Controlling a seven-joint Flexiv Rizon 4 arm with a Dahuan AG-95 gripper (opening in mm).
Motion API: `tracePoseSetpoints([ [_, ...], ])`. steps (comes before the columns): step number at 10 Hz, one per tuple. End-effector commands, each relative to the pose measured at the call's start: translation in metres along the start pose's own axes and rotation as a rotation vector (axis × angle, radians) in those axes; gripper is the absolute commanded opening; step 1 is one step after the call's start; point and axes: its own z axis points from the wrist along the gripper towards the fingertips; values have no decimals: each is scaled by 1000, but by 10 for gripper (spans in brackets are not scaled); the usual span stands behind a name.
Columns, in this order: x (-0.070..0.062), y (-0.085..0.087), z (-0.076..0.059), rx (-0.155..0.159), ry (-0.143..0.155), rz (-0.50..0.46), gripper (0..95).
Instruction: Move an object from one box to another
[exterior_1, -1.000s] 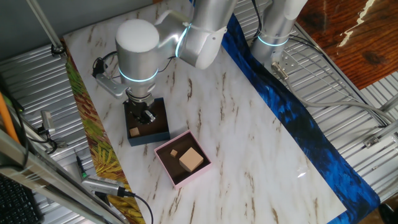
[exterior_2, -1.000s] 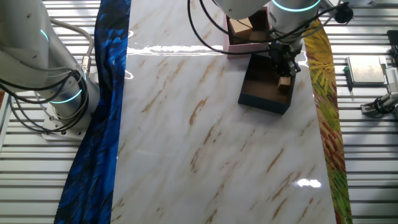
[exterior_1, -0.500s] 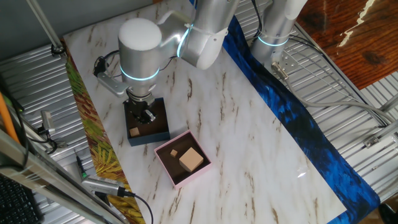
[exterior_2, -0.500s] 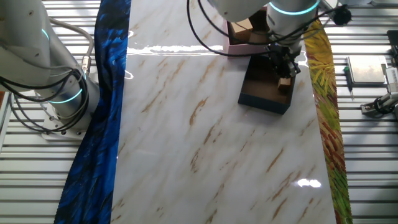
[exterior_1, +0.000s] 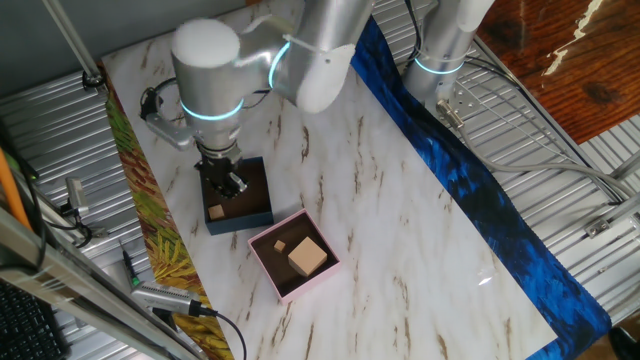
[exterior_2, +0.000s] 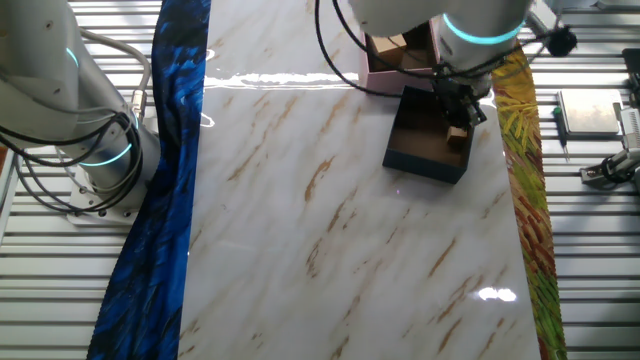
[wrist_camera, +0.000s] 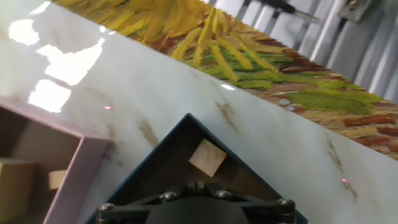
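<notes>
Hand over the blue box, block just ahead

We see the hand (exterior_1: 229, 183) hanging above the blue box (exterior_1: 236, 195), which sits near the tabletop (exterior_1: 400, 230) edge lined by the yellow-leaf cloth (exterior_1: 165, 250). The small wooden block (wrist_camera: 208, 157) lies in the box corner towards that cloth, just beyond the closed fingers. The pink box (exterior_1: 293, 254) touches the blue one's corner, holding two blocks.

Glossy marble-look table (exterior_1: 400, 190); matt cardboard-like navy box (exterior_1: 250, 218) and pink box (exterior_1: 262, 240); pale wooden cube (wrist_camera: 207, 157).
</notes>
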Motion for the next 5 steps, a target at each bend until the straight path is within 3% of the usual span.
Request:
tracePoseSetpoints([
  [1, -3, 2, 2, -139, 3, -33, 0],
  [5, -3, 2, 2, -140, 12, -43, 0],
])
